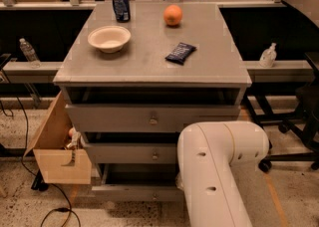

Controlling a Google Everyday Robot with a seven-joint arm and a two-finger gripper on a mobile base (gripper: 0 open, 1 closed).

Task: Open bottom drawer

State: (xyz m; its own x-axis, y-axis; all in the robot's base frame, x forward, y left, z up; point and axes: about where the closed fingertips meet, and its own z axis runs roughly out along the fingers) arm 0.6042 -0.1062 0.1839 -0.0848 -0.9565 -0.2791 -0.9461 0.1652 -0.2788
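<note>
The grey cabinet (149, 66) has three drawers, one above the other. The bottom drawer (132, 192) is the lowest grey front, near the floor. A dark gap shows above it, and it stands out a little further than the middle drawer (124, 154). The top drawer (119, 117) has a small knob at its centre. My white arm (214, 171) fills the lower right and covers the right end of the bottom and middle drawers. My gripper is hidden behind the arm and does not show.
On the cabinet top stand a white bowl (109, 38), a blue can (120, 4), an orange (173, 15) and a dark packet (180, 53). An open cardboard box (60, 161) leans at the cabinet's left. A chair base (294, 146) stands at the right. A cable (55, 211) lies on the floor.
</note>
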